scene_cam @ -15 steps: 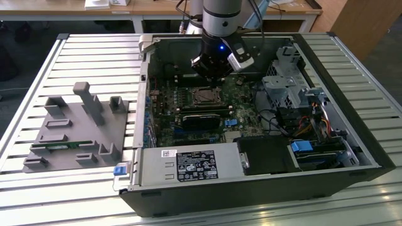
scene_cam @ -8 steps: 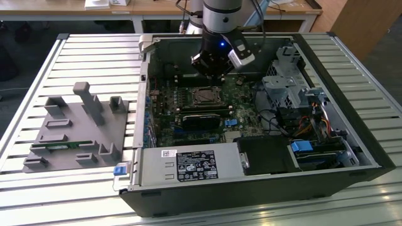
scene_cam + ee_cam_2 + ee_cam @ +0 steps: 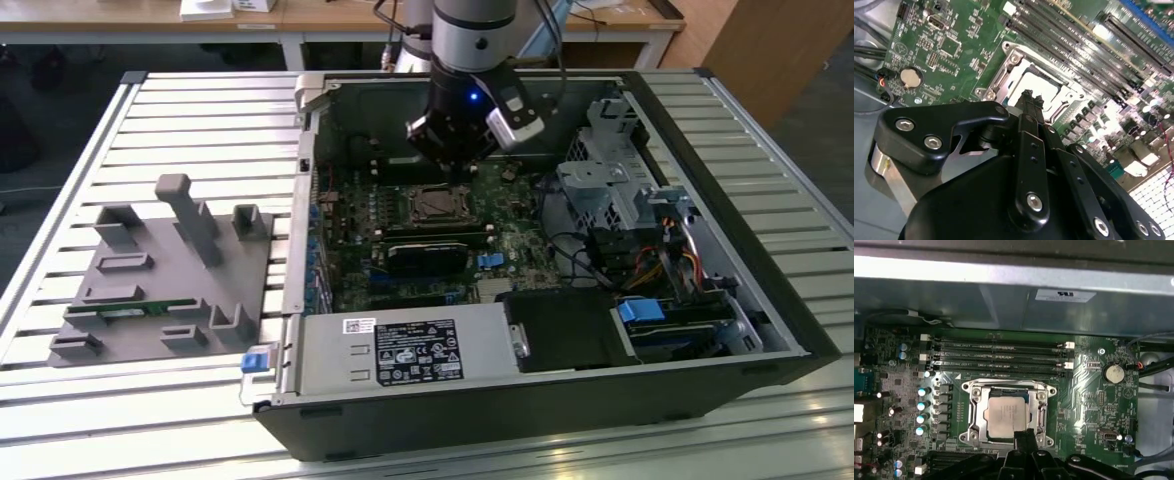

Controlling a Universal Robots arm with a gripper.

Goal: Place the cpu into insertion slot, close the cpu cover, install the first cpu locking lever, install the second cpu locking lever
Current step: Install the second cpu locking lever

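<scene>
My claw (image 3: 1025, 436), fingers pinched together on nothing, hovers just beside the insertion slot (image 3: 1009, 412), where the cpu (image 3: 1006, 414) already sits under the lowered cpu cover (image 3: 980, 410), so I judge the locking-lever step is in hand.

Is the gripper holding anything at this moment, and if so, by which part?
Nothing is held: the gripper is shut, its tip at the silvery metal cpu cover.

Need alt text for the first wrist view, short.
A silver-grey cpu sits in the insertion slot on a green motherboard, with the cpu cover lying down around it. The black end effector hangs close beside the socket's edge, with long memory slots on the far side.
</scene>
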